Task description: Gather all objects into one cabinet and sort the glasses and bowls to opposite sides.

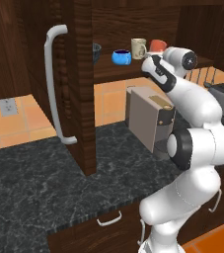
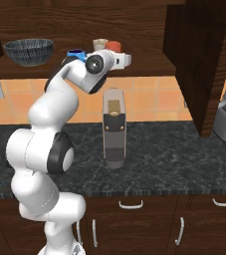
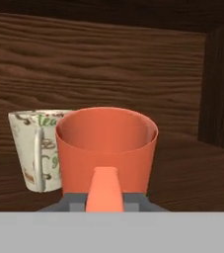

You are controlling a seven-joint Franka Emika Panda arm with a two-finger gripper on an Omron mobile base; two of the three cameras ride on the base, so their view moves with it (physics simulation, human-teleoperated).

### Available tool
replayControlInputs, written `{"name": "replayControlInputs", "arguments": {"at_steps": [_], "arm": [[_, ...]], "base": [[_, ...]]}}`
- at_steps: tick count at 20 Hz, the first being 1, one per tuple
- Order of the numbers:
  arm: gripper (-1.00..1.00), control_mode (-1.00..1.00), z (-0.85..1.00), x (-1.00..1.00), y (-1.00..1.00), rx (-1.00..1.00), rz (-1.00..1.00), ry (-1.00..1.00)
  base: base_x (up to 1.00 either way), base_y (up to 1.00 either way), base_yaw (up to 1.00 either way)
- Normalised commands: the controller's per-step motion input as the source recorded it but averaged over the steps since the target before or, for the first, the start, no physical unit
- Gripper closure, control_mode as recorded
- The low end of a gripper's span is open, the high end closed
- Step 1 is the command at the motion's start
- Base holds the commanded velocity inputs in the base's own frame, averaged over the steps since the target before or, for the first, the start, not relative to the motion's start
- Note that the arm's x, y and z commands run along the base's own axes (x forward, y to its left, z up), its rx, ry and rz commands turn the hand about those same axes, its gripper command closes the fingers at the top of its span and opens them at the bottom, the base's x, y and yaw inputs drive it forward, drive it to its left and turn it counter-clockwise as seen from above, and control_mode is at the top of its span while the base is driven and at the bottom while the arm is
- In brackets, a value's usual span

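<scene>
Up inside the dark brown wood wall cabinet [image 1: 79,89], the gripper [image 3: 105,205] is clamped narrowly on the handle of the plain coral orange-red cup [image 3: 107,148], just beside the pale beige printed cup [image 3: 34,148] on the shelf.

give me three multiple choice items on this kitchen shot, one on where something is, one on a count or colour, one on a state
1. Where does the large dark bowl sit?
A. on the cabinet shelf, at the end away from the cups
B. on the counter
C. on the coffee machine

2. How many cups are on the shelf?
A. one
B. two
C. four

3. What is the tool doing?
A. hanging open above the counter
B. shut on the orange-red cup
C. shut on the blue bowl

Answers:
1 A, the bowl stands far along the shelf from the cups.
2 B, the beige cup and the orange-red one stand side by side.
3 B, the cup's handle sits in the tool in the hand view.
</scene>
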Motion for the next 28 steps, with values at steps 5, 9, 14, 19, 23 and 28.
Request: {"name": "replayControlInputs", "arguments": {"at_steps": [5, 9, 14, 19, 23, 28], "arm": [[-1.0, -1.0, 0.0, -0.02, 0.0, 0.0, 0.0, 0.03], [-1.0, -1.0, 0.46, -0.19, 0.0, 0.01, 0.0, -0.02], [-1.0, -1.0, 0.38, -0.29, 0.0, 0.0, 0.0, -0.04], [-1.0, -1.0, -0.55, -0.54, 0.03, -0.11, 0.01, 0.17], [-1.0, -1.0, -0.71, -1.0, 0.0, -0.14, 0.0, 0.12], [-1.0, -1.0, -0.12, -0.69, 0.06, -0.04, 0.02, -0.03]], "base": [[0.0, 0.0, 0.0], [0.0, 0.0, 0.0], [0.0, 0.0, 0.0], [0.0, 0.0, 0.0], [0.0, 0.0, 0.0], [0.0, 0.0, 0.0]]}}
